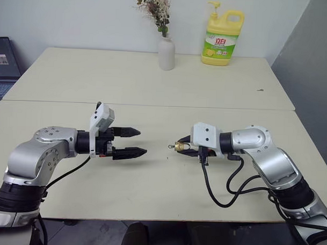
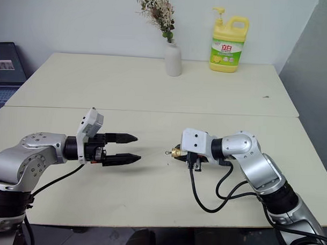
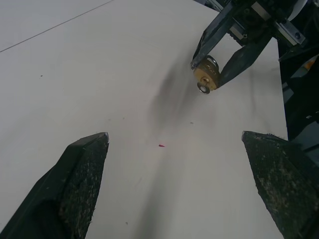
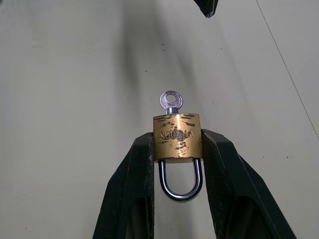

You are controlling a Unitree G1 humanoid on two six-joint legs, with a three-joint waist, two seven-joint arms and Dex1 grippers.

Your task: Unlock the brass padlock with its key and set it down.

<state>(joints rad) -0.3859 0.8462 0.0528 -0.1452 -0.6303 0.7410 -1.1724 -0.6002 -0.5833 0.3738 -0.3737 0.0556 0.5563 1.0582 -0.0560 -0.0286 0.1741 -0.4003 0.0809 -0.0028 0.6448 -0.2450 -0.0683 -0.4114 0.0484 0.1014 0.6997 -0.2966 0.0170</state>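
Observation:
My right gripper [image 1: 185, 146] is shut on the brass padlock [image 4: 177, 135], pinching its golden body between both fingers, a little above the table. The silver shackle [image 4: 180, 182] is closed and points back between the fingers. The key [image 4: 171, 101] sticks out of the lock's far end, its ring toward my left gripper. The padlock [image 3: 207, 77] hangs ahead of my left gripper [image 1: 135, 142], which stands open, fingers [image 3: 82, 169] wide apart and pointing at the lock across a gap of bare table. Nothing lies between them.
At the back of the cream table [image 1: 154, 84] stand a white vase [image 1: 166, 52] with dried flowers and a yellow detergent bottle [image 1: 223, 37]. A seam [image 1: 153, 105] runs across the tabletop. A dark device [image 1: 4, 58] sits past the far left edge.

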